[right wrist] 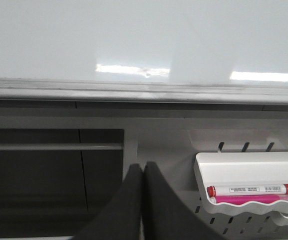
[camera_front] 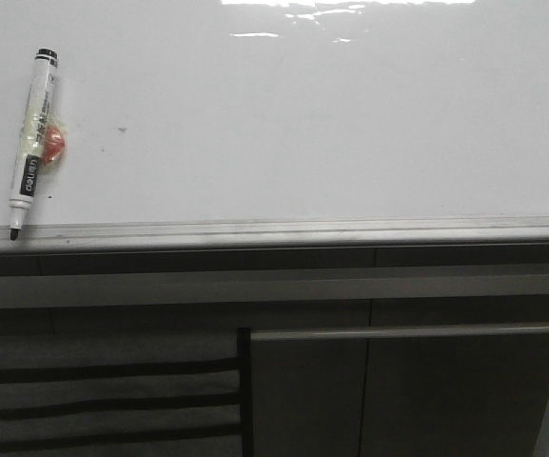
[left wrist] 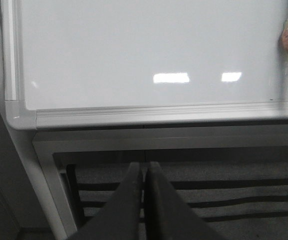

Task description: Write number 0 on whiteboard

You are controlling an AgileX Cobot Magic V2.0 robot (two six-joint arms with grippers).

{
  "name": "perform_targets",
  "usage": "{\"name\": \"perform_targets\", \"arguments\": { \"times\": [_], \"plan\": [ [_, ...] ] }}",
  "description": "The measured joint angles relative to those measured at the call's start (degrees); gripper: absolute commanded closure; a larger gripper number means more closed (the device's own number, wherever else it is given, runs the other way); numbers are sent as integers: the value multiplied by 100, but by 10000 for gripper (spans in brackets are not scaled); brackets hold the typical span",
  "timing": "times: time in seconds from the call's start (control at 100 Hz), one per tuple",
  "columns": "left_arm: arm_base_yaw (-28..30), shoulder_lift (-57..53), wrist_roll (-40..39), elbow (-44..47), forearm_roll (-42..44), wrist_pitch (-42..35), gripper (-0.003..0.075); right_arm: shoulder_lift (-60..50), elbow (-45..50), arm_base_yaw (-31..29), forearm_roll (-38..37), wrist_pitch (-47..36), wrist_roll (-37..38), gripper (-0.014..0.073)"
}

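Nearest in, left hand pinched narrow with nothing between the fingers; same for right hand, both hanging low over dark cabinet fronts. Beside the right one, a white tray on a perforated panel, holding a red pen above a pink one.

Next out, grey rail along the near edge of the whiteboard. Resting on the board at its left end, a marker with a white barrel, black label and bare black nib touching the rail, tilted so the far end leans right. Wrapped in clear tape at mid-barrel, with a small orange-red lump stuck to one side.

Probably light and stiff, with a smooth round barrel likely to roll or slip under a pinch. Best taken across the barrel just above the taped part, clear of the lump, nib left free. The left hand looks better placed for it.

Beyond, glossy white board, hard and slick, streaked with glare at the far edge and marked only by a few tiny specks. No number 0 anywhere on it yet.
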Motion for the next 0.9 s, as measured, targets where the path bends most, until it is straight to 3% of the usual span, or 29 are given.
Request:
{"name": "perform_targets", "arguments": {
  "times": [0.9],
  "plan": [
    [0,0,0,0,0,-94,740,0,0,0,0,0,0,662]
  ]
}}
